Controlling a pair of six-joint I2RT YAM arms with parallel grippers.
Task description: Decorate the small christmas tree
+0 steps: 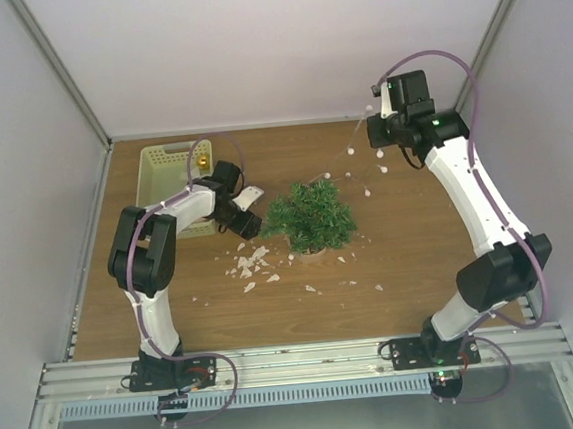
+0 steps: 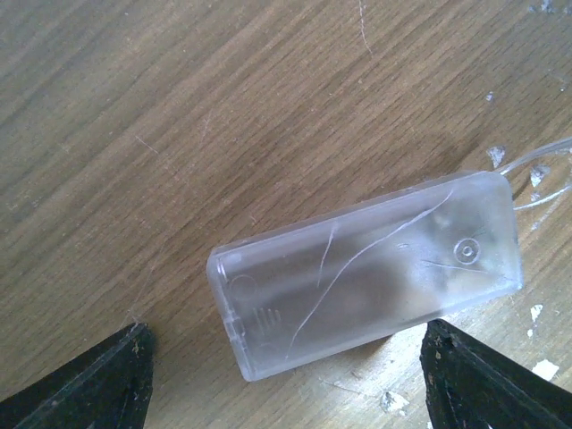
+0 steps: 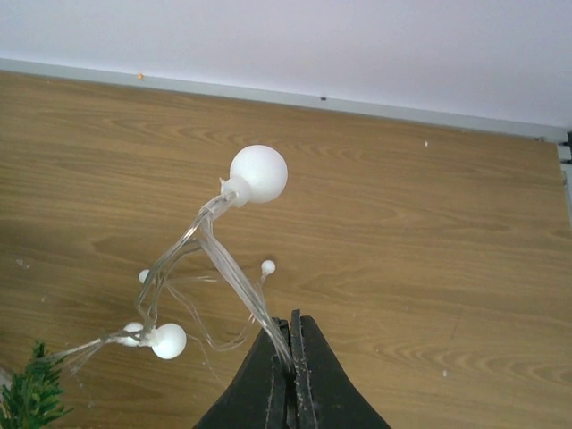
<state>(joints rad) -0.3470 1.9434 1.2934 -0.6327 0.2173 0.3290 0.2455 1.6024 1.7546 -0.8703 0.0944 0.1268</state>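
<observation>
Right pincer (image 3: 292, 315), clenched on the clear wire of a light string (image 3: 259, 172), hangs raised with the small christmas tree (image 1: 312, 215) below it, off toward the left arm; the string slants from pincer down toward the branches. Left pincer (image 2: 284, 326), spread and holding nothing, hovers just beside the tree, the nearer one, over a clear battery box (image 2: 366, 268) lying flat across the gap between its fingers. White flakes (image 1: 249, 268) litter the wooden table (image 1: 417, 213) beneath it; a pale basket (image 1: 162, 170) stands beyond, away from the tree. Draping looks to call for a leftward, downward swing.
</observation>
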